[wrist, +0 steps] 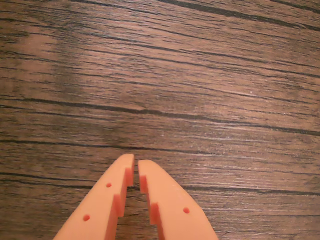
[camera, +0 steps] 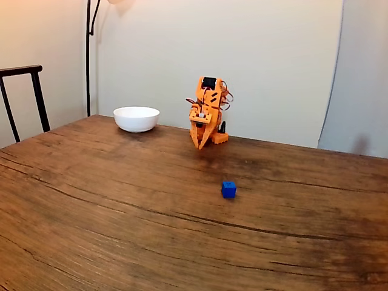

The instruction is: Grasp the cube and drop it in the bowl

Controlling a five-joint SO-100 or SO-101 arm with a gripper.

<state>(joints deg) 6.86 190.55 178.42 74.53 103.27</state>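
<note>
Plainly, nothing is grasped yet: the orange gripper (wrist: 136,162) has its two tapered fingers nearly closed, only a thin slit between the tips, and it holds nothing, pointing down at bare wood in the wrist view. In the fixed view the gripper (camera: 200,144) sits folded near the far edge of the counter (camera: 91,212), the cube (camera: 228,189) lies well apart from it toward the middle of the counter, and the bowl (camera: 136,118) stands by the far edge, to the left of the arm. The likeliest fault is a miss: the cube is tiny, hard-edged and smooth-faced, so fingers that open too little or come down off-centre could nudge it across the wood instead of straddling it. The bowl's glossy, rounded white wall could also let a cube released at the rim bounce out. The counter is dark-grained brown wood with a matte look.
</note>
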